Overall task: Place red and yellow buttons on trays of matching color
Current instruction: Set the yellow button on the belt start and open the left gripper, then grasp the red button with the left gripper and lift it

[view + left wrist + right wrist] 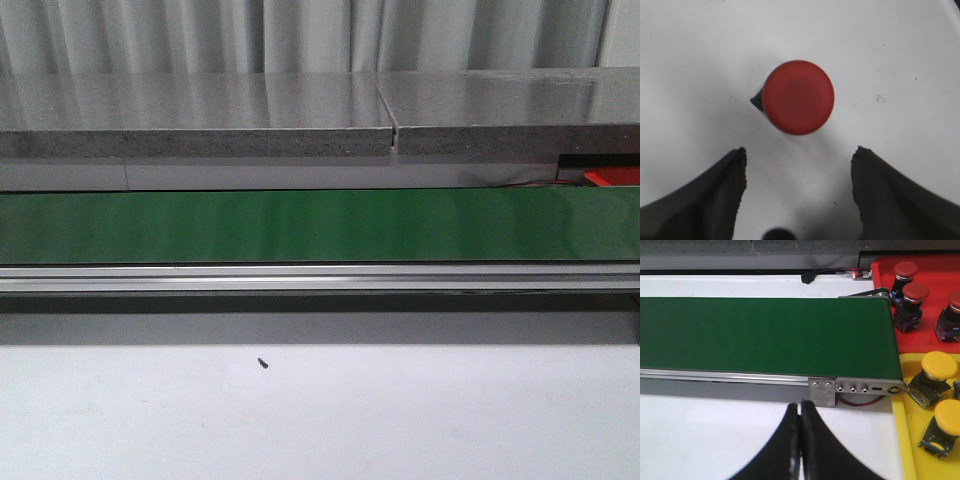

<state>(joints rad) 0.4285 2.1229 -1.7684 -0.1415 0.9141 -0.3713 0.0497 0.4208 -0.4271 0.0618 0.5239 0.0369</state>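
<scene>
Hovering left gripper (799,172): fingers spread wide over the white worktop (900,55), nothing between them.
Red button (798,97): upright on the worktop, just ahead of the spread fingers, untouched.
Conveyor belt (765,332): green, bare.
Right gripper (800,412): fingers pressed together, empty.
Red tray (935,305): holds red-capped buttons (916,291), beyond the belt's end.
Yellow tray (904,440): beside it, holds yellow-capped buttons (938,365).

A pale grey curtain (300,35) is hanging in vertical folds along the back. Below it, a glossy grey stone-like ledge (200,115) is catching soft reflections of the folds. Even light is falling on the white table (400,420), where a small dark speck (263,363) is lying.
</scene>
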